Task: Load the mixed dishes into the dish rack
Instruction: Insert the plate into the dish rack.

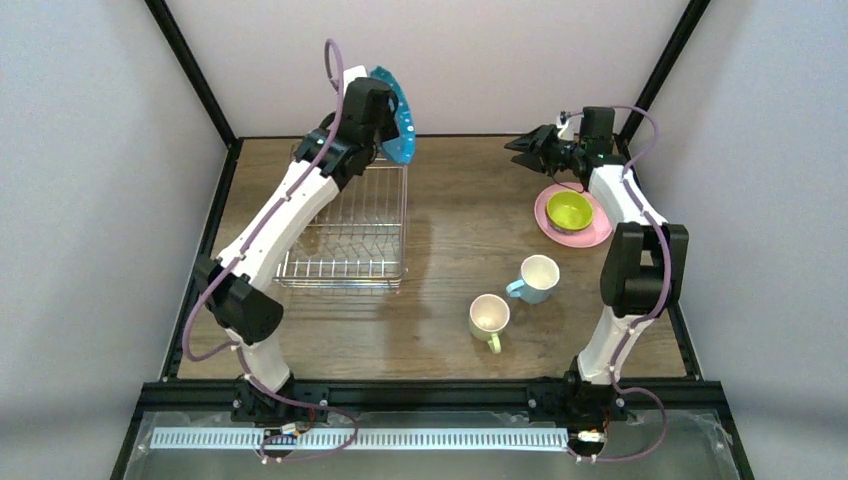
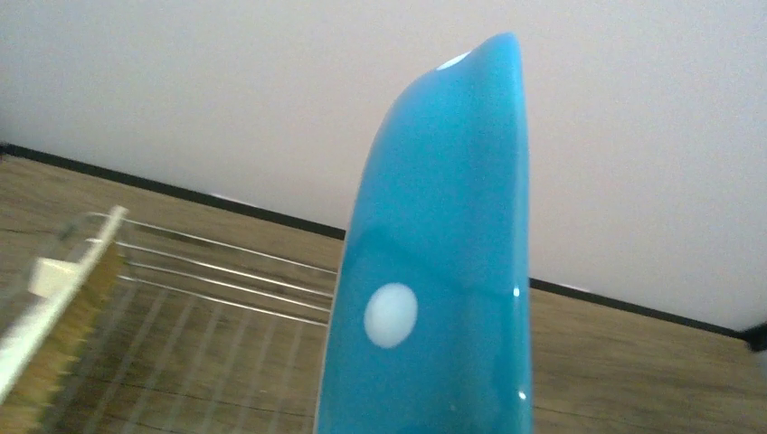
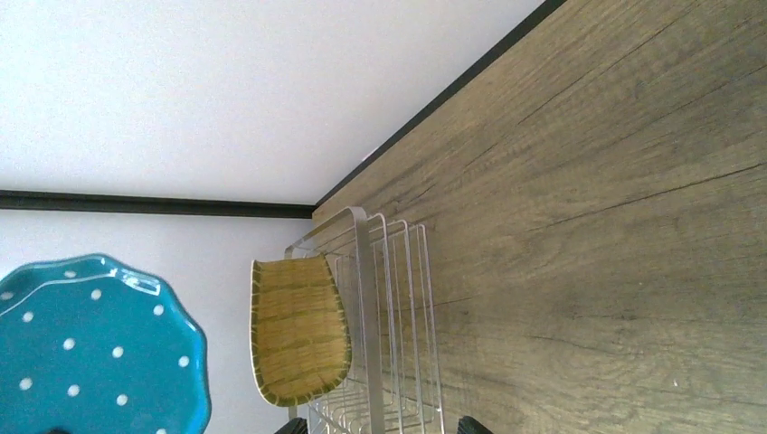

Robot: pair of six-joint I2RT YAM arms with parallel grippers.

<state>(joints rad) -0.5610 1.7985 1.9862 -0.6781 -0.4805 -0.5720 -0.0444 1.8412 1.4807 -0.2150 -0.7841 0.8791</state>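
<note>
Teal dotted plate (image 1: pixel 404 120) pinched on edge by left gripper (image 1: pixel 386 128), above far end of dish rack (image 1: pixel 350 245); rack straight below, right gripper (image 1: pixel 530 148) spread, well apart.

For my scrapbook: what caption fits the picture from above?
Left pincer holds the teal dotted plate above the dish rack; bowl, pink plate, blue mug and yellow mug wait.

The teal plate (image 1: pixel 400 115) is hanging edge-on above the dish rack (image 1: pixel 350 240), the tan plate (image 3: pixel 298 330) standing inside. The bowl (image 1: pixel 569 210) is resting on the pink plate (image 1: pixel 590 232); the blue mug (image 1: pixel 538 278) and pale mug (image 1: pixel 490 317) are standing upright nearby.
</note>
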